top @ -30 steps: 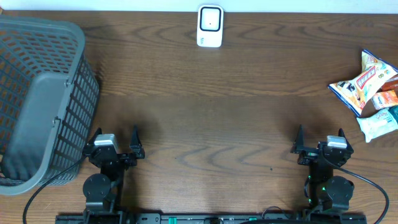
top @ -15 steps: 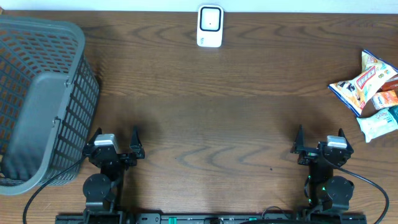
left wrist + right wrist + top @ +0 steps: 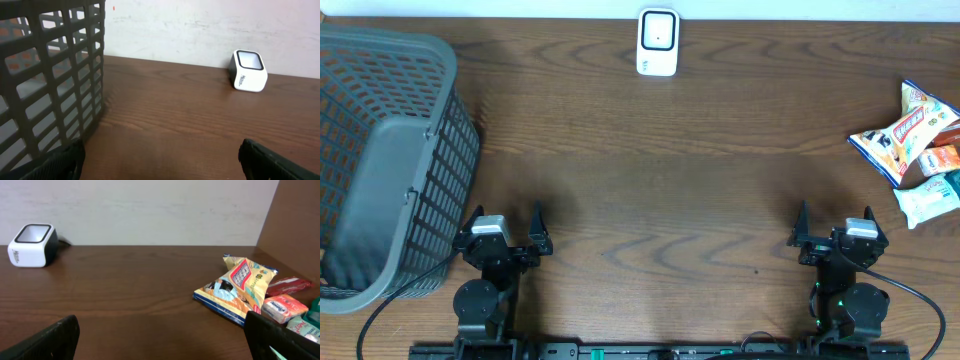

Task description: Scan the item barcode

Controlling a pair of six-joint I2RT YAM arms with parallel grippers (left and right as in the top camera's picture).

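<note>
The snack bag (image 3: 903, 130) is laid well apart from the right gripper (image 3: 834, 222), whose jaws are spread wide.

Nothing visibly differs between the earlier overhead views and this moment.

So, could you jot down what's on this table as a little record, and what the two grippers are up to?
Scanner: white, far edge, middle of the table
Basket: grey mesh, left side
Items: snack packets piled at right edge
Left gripper: open, empty, near edge
Right gripper: open, empty, near edge
Progress: no item picked up yet
</note>
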